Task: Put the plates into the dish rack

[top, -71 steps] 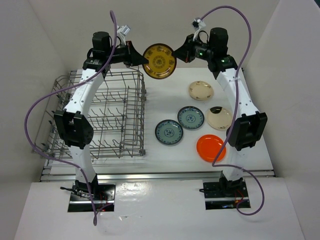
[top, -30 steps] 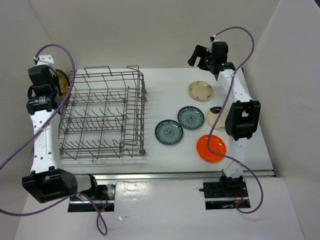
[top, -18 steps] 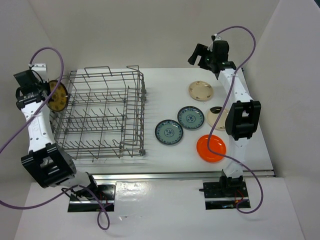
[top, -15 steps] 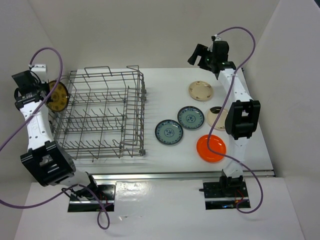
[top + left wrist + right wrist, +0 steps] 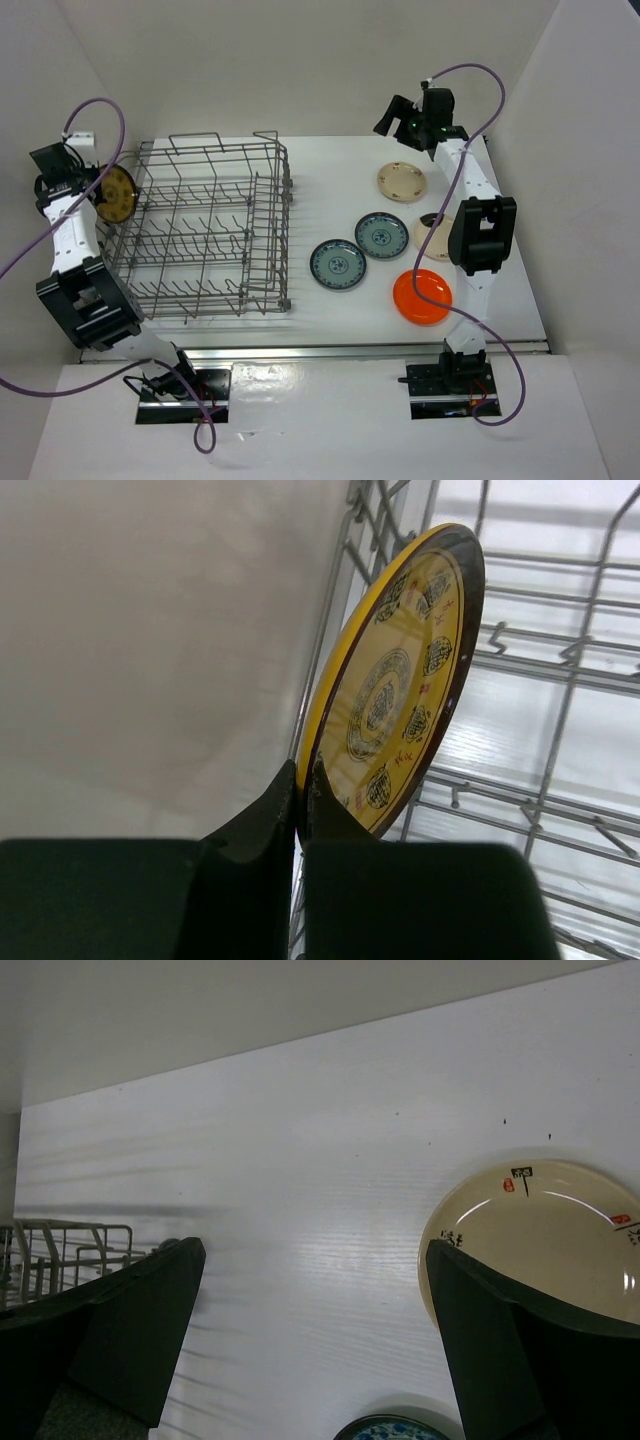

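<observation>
A white desk (image 5: 330,165) carries a grey wire dish rack (image 5: 205,235) on its left, with five plates (image 5: 338,265) lying flat right of it. The left fingers (image 5: 255,830) pinch the brown-yellow plate (image 5: 400,700), upright, at the rack's left rim. The right fingers (image 5: 110,1330) spread wide, holding nothing.

A white table (image 5: 330,175) fills the middle. White walls (image 5: 300,60) stand at nine, twelve and three o'clock. A metal rail (image 5: 320,350) runs along six o'clock.
</observation>
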